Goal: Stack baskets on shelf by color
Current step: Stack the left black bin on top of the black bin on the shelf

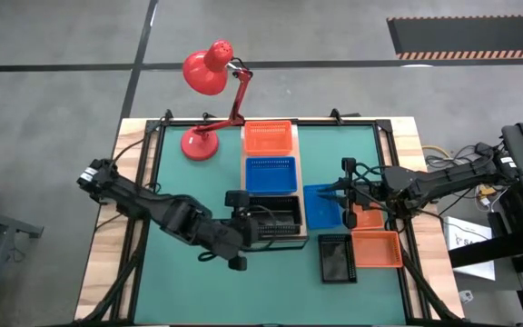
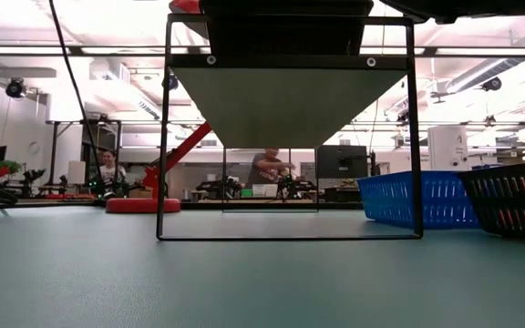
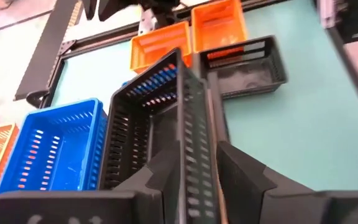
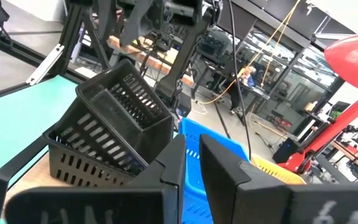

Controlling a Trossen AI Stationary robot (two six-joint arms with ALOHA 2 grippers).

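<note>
Two arms are busy here. From above, the left gripper (image 1: 251, 221) is reaching across the near end of the shelf (image 1: 302, 182) with a black basket (image 1: 281, 214) right in front of its fingers. Further out past it on the same plank sit a blue one (image 1: 271, 174) and an orange one (image 1: 268, 138). The right gripper (image 1: 346, 207) is off the shelf, at the edge of another blue basket (image 1: 321, 205), with spare orange and black ones just on the near side of it.

The low view doesn't help much; neither gripper shows.

In the left wrist view the fingers are pinched narrow on the long mesh wall of the black basket, which hangs tilted. That arm is raised, with its gripper slanting down.

The right wrist view shows that tilted basket half nested in a second black basket (image 4: 82, 158) lying flat on the wood. This gripper's own fingers are nearly together, and I think they're nipping the blue rim, though that's hard to call.

These baskets look light, thin and a bit flexy, so gripping mid-wall makes sense; a corner grip would probably twist. The mesh could snag while nesting.
</note>
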